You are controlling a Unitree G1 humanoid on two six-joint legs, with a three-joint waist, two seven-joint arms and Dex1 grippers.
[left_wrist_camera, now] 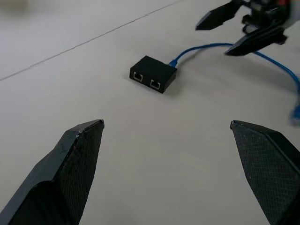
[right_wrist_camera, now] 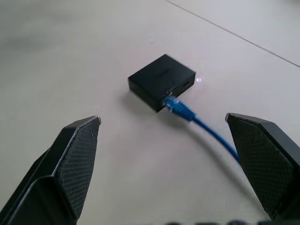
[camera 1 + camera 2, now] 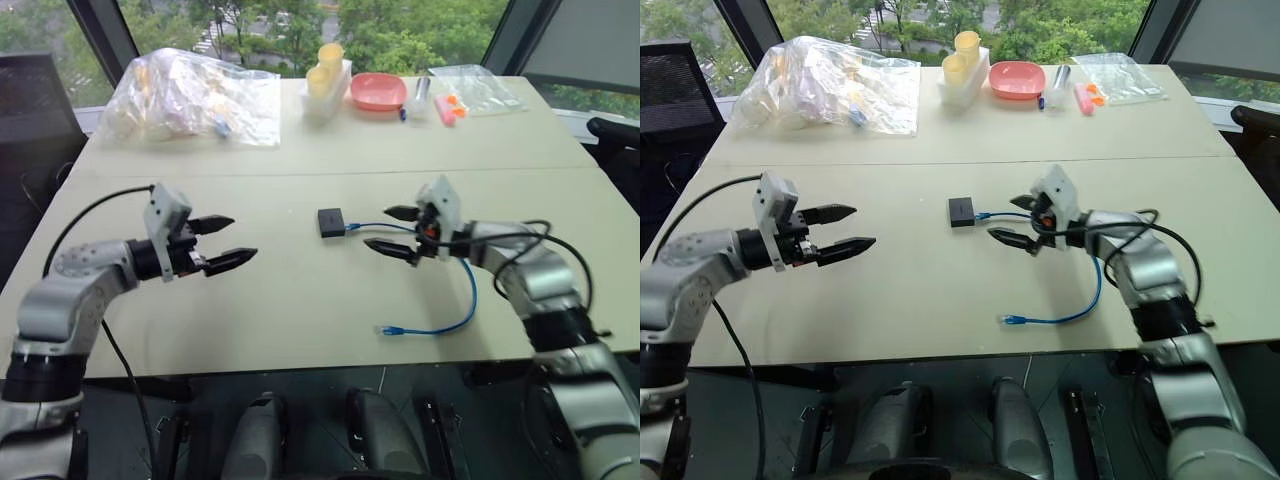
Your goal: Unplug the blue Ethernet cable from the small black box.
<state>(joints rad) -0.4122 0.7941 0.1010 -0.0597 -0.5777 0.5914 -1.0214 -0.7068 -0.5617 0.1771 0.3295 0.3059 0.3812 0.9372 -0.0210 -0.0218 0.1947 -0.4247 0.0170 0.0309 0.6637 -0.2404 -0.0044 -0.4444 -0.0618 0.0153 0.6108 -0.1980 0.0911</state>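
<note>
Blue cable (image 2: 206, 127), matte-black box (image 2: 161, 80)

Beige table (image 3: 250, 320) bearing small black box (image 3: 331, 222), blue Ethernet cable (image 3: 468, 290), pink bowl (image 3: 378, 91), plastic bags (image 3: 190, 100).

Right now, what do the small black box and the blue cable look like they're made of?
The small black box looks like matte moulded plastic: dull, even black faces with crisp edges and no shine. The blue Ethernet cable seems to be a smooth rubbery or vinyl jacket, since it lies in loose curves; its plug at the box looks like translucent blue-tinted plastic.

Plastic bag (image 3: 190, 95) contents indistinct
</note>
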